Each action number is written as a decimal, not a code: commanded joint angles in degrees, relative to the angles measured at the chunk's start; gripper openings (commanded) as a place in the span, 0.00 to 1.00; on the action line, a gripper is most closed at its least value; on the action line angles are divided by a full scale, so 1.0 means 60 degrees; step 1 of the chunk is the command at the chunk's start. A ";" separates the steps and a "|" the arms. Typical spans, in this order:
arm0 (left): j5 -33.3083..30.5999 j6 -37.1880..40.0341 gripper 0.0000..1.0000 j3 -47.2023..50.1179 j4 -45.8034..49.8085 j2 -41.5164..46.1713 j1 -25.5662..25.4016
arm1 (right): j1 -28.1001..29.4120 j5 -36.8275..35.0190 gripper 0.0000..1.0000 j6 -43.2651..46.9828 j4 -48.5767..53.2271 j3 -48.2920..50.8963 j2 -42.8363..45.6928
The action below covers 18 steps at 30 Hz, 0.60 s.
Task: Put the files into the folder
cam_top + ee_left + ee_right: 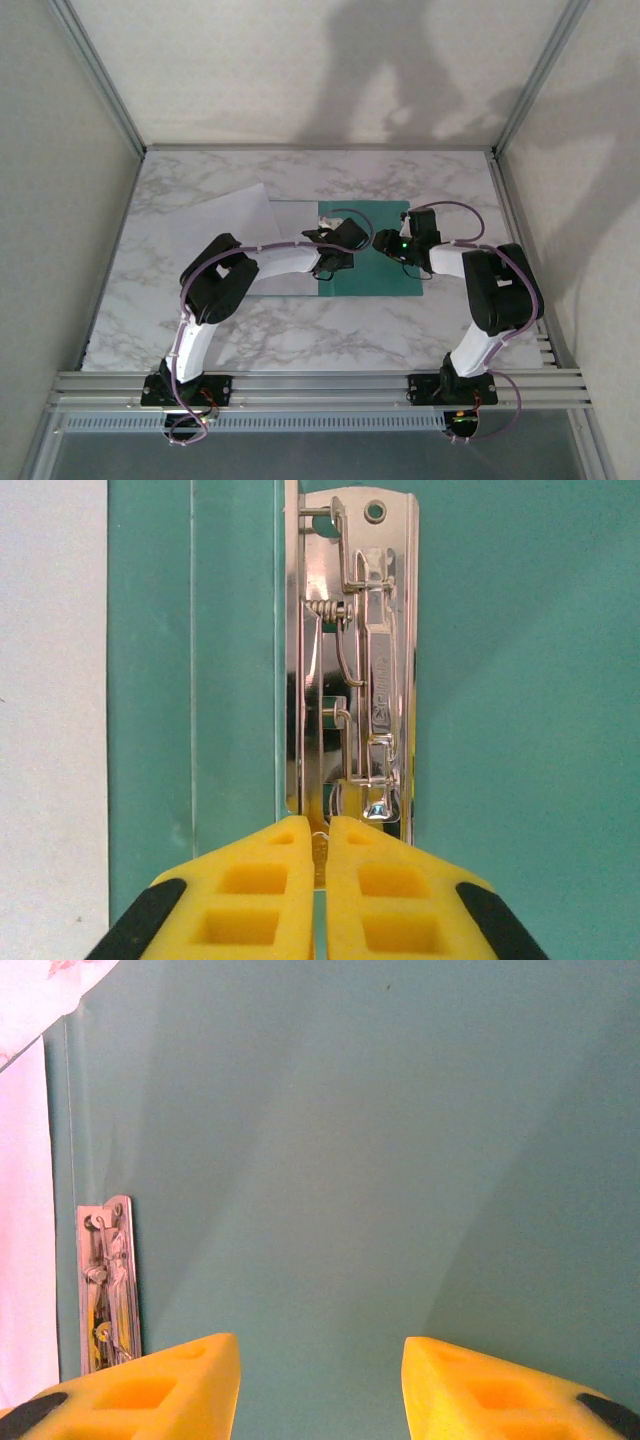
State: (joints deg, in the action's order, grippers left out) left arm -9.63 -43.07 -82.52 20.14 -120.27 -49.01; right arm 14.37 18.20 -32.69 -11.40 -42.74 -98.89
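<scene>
The folder lies open and flat just toward 3 o'clock of the bench's middle: smooth matte teal card, with creases running parallel beside the fold. A chrome spring clip sits by that fold. It is a long narrow plate with a punched hole at its 12 o'clock end. Embossed marks run along its lever, too fine to read.

Of the files, one white sheet lies square at the folder's 9 o'clock side, its straight edge parallel to the fold with a teal strip between. Another sheet lies skewed on the marble at 10 o'clock, overlapping the first one's corner.

The left pincer has its yellow fingers together at the clip's 6 o'clock end. A sliver of metal shows between the tips, but I cannot tell whether it is nipped. The right pincer hangs over the right leaf with its fingers apart and nothing between them.

The grey-veined bench shows bare marble on every side of the folder, broadest toward 9 o'clock. Plain walls close three sides, and an aluminium rail runs along the 6 o'clock edge.
</scene>
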 commanded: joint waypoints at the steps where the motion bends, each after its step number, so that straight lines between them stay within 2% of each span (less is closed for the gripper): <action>1: 0.1503 0.0079 0.09 -0.0389 -0.0287 -0.0042 -0.0283 | 0.0696 0.0961 0.48 -0.0407 0.1476 0.0618 -0.1018; 14: 0.0939 0.0127 0.11 -0.1334 0.1152 -0.0403 -0.0237 | 0.0698 0.0879 0.48 -0.0456 0.1390 0.0751 -0.0980; 18: 0.1112 0.0054 0.10 -0.1412 0.1371 -0.0634 -0.0202 | 0.0707 0.0864 0.48 -0.0454 0.1441 0.0751 -0.0932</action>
State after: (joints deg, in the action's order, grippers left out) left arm -8.73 -43.09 -88.60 29.67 -122.06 -48.97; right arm 15.11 18.00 -32.67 -14.17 -42.26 -99.22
